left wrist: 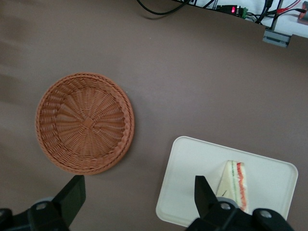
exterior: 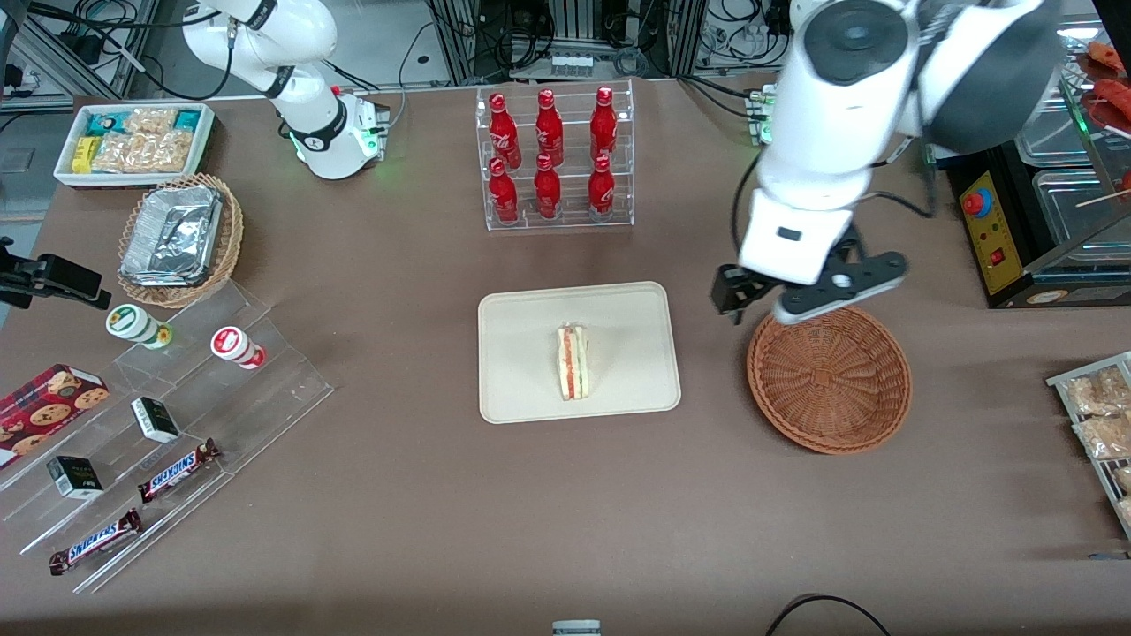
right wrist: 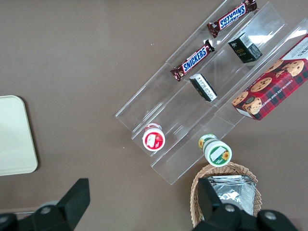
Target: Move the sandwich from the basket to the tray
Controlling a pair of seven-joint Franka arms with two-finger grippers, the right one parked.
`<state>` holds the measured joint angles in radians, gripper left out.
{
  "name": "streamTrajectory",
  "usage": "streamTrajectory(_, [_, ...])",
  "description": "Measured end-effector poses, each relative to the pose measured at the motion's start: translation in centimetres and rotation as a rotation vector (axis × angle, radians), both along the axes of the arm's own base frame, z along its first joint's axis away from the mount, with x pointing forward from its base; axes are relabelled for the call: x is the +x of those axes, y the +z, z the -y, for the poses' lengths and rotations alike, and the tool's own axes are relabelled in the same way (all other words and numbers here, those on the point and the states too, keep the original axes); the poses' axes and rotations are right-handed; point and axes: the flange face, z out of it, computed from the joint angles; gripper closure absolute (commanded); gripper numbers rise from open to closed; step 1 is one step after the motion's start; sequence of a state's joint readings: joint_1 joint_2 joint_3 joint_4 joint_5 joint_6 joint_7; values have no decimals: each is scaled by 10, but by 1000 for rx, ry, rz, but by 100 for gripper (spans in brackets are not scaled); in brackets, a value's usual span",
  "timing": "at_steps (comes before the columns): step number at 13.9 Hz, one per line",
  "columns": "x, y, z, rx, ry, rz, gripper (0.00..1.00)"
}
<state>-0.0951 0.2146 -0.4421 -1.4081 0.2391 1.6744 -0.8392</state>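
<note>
Front view: brown table (exterior: 398,495); sandwich (exterior: 573,362) on tray (exterior: 521,389); hand (exterior: 751,309) wide, above basket (exterior: 829,380).

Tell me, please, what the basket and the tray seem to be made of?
The basket looks like woven wicker, reddish-brown and matte: its radiating strands and braided rim show clearly. The tray under the sandwich seems moulded plastic or pulp, cream and smooth, with rounded corners. The open gripper hangs above the table beside the basket.
</note>
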Motion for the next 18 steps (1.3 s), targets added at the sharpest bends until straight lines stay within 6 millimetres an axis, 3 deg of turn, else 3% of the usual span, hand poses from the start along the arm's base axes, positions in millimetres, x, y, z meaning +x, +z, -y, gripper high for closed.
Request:
streamTrajectory(4, [8,28,-87,-29,-102,-70,0])
streamTrajectory(11, [-8,69,-220,-61,-259,-136,0])
streamTrajectory(13, [-15,70,-238,-60,-265,-148,0])
streamTrajectory(18, [-29,73,-250,-61,-256,-148,0])
